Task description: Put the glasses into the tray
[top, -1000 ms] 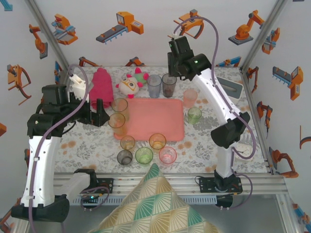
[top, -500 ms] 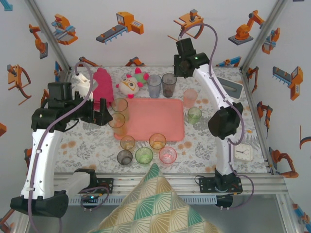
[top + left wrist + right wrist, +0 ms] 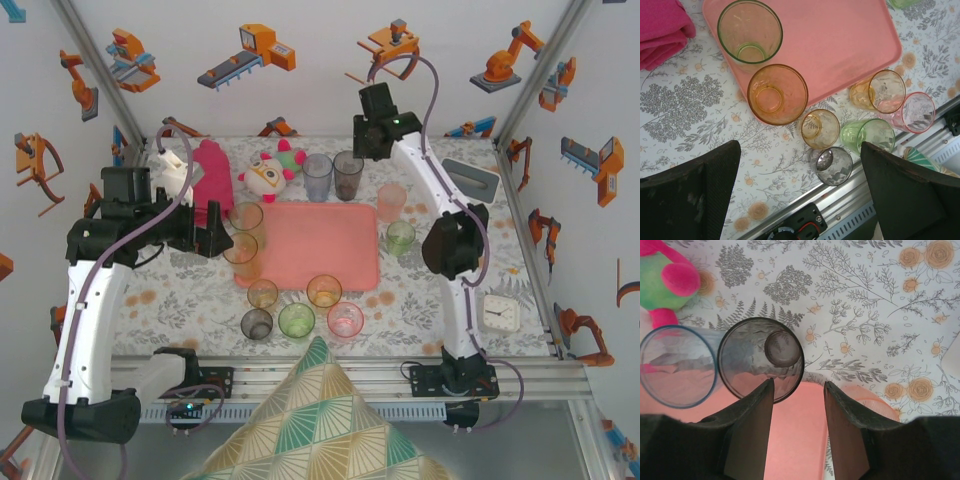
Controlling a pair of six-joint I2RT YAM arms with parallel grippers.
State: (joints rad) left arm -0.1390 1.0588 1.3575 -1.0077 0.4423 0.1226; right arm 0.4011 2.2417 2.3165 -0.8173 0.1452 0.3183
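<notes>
Left tool [image 3: 800, 200] is spread wide with nothing in it, hanging over the table [image 3: 420, 300] by the left edge of the tray [image 3: 840, 40]. Under it are two tall glasses. The yellow-green glass [image 3: 750, 32] overlaps the tray's corner, and I can't tell if it sits on the rim or just beside it. The amber glass [image 3: 777, 94] stands just inside the tray's edge. Toward the near edge there's a tight bunch on the table: a small amber glass [image 3: 820, 128], a small grey glass [image 3: 834, 165], a green glass [image 3: 867, 136], an orange glass [image 3: 885, 91] and a pink glass [image 3: 917, 112]. The rolled pink towel [image 3: 660, 30] lies off to the far left.

Right tool [image 3: 797, 425] is over the far edge of the tray, fingers a narrow gap apart and gripping nothing. Just past its fingertips stands a dark grey glass [image 3: 761, 360], upright on the table, with a bluish glass [image 3: 677, 365] right beside it on the left. A plush toy [image 3: 660, 280] is further left again.

From the top camera, a tall pink glass [image 3: 392, 202] and a short green glass [image 3: 401, 237] stand just off the tray's right edge. A grey box [image 3: 472, 178] sits far right and a small clock [image 3: 497, 313] near right.
</notes>
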